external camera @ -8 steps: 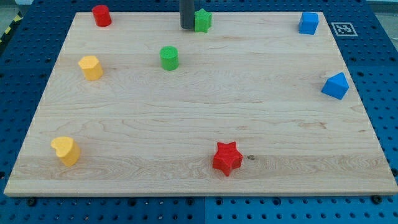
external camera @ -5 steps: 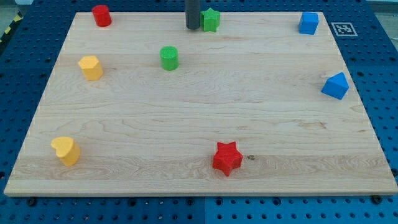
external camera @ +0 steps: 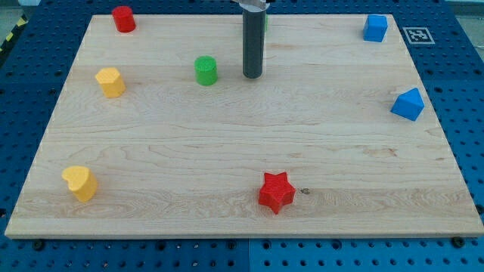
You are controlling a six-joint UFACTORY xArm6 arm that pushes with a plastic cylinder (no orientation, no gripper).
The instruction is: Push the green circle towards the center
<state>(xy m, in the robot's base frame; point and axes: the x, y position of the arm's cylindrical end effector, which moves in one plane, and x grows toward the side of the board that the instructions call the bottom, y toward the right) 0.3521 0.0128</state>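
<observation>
My tip (external camera: 252, 75) beside the green circle (external camera: 206, 70)
It stands apart at the circle's right, desk (external camera: 227, 151) centre bare below; the end effector shows.

The dark rod stood upright, coming down from the view's top edge near the table's far edge, about midway across. My tip (external camera: 252, 75) rested on the table, its metal collar just visible above.

Pale wooden board table (external camera: 227, 151) with visible grain, lying on a blue perforated metal base (external camera: 469, 113) with rows of dark holes. Black-and-white square marker tag (external camera: 417, 35) at view's top right. Yellow-black striped tape (external camera: 10, 35) top left. Even, soft light.
</observation>
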